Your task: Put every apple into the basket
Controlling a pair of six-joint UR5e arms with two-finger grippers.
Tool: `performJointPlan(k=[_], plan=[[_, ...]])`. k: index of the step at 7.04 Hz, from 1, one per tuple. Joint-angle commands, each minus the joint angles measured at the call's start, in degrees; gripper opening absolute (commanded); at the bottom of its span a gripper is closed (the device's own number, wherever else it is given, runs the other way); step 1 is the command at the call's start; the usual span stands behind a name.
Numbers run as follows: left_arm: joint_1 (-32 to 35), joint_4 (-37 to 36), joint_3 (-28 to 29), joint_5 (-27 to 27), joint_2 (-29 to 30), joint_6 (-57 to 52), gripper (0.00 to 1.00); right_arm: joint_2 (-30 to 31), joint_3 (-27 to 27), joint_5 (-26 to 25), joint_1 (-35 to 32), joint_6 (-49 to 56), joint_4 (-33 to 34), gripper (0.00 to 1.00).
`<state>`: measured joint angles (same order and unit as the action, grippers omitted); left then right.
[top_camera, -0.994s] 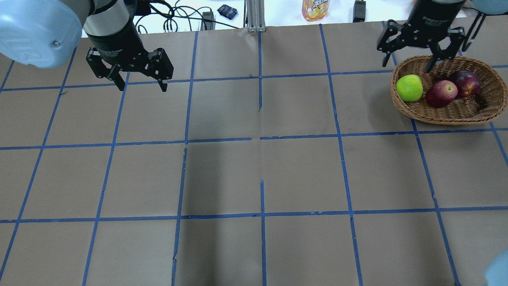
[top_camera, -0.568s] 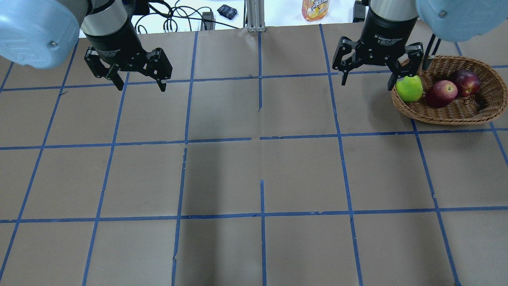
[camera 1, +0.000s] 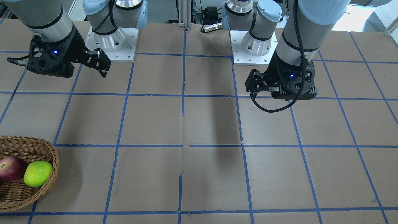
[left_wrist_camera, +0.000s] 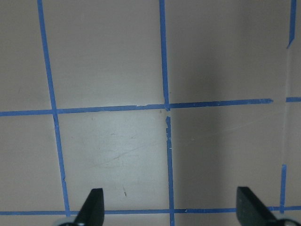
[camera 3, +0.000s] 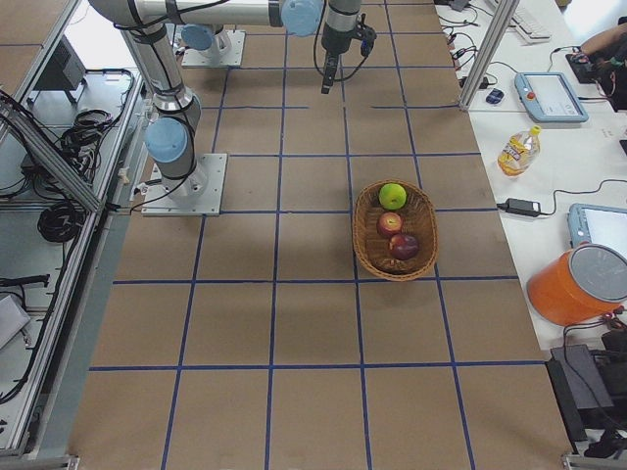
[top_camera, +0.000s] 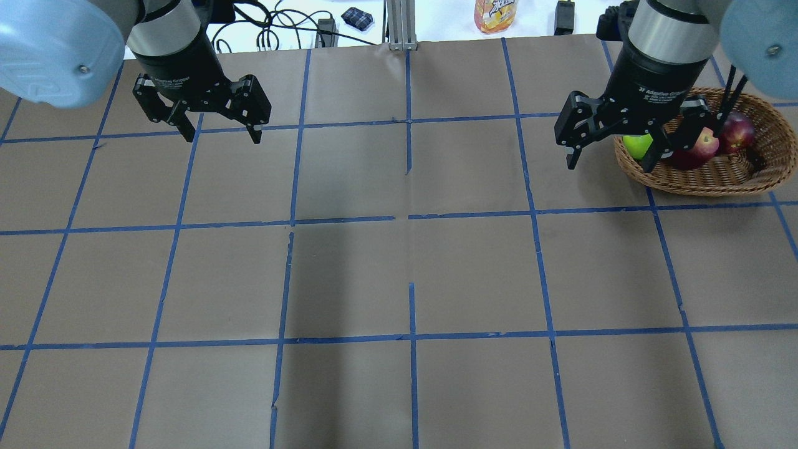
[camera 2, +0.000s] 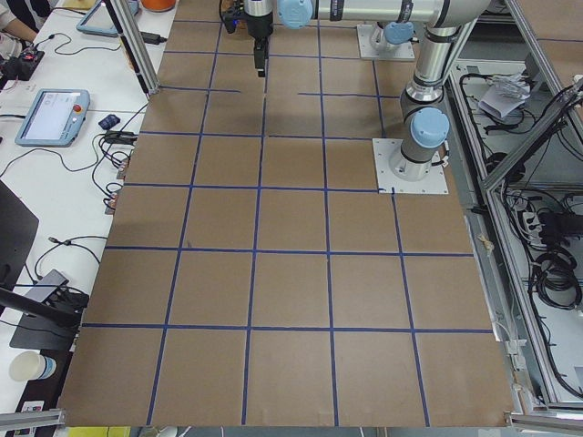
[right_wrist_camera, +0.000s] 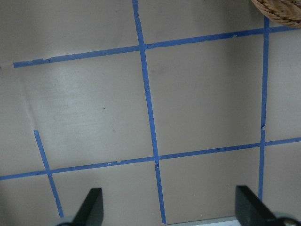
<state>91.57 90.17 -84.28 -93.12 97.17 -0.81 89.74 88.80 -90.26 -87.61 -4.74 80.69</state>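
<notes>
- The basket [top_camera: 717,182] is sitting at about 2 o'clock on the table [top_camera: 399,268] in the overhead view, on brown paper crossed by blue tape lines [top_camera: 349,219].
- All three apples are lying inside the basket. The green apple [camera 3: 393,195] is resting against the rim at the basket's 9 o'clock end, as the overhead view shows it. The speckled red apple [camera 3: 390,223] is lying near the middle. The maroon apple [camera 3: 404,246] is lying just beside it, toward 2 o'clock.
- The right gripper [top_camera: 610,163] is hanging at the basket's 9 o'clock side with its fingers spread wide and nothing between them. In the overhead view its body is covering part of the green apple and the near rim.
- In the right wrist view, only taped paper is showing between the fingertips [right_wrist_camera: 92,207], and a piece of basket rim is showing in the 1 o'clock corner.
- The left gripper [top_camera: 222,138] is hovering at about 10 o'clock on the table, well apart from the basket. Its fingers are spread wide and holding nothing, and its wrist view is showing only paper and tape.
- In the front-facing view, the frame edge is cutting off the basket at 8 o'clock, with the green apple and one red apple showing in it.
</notes>
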Motion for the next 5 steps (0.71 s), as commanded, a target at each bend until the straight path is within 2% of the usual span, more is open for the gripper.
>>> performJointPlan(k=[1, 5], plan=[[-0.1, 0.0, 0.0, 0.0, 0.1, 0.1, 1.00, 1.6, 0.1, 0.0, 0.1, -0.6, -0.2, 1.00], [0.0, 0.0, 0.0, 0.0, -0.1, 0.1, 1.00, 1.7, 0.6, 0.0, 0.1, -0.4, -0.5, 1.00]])
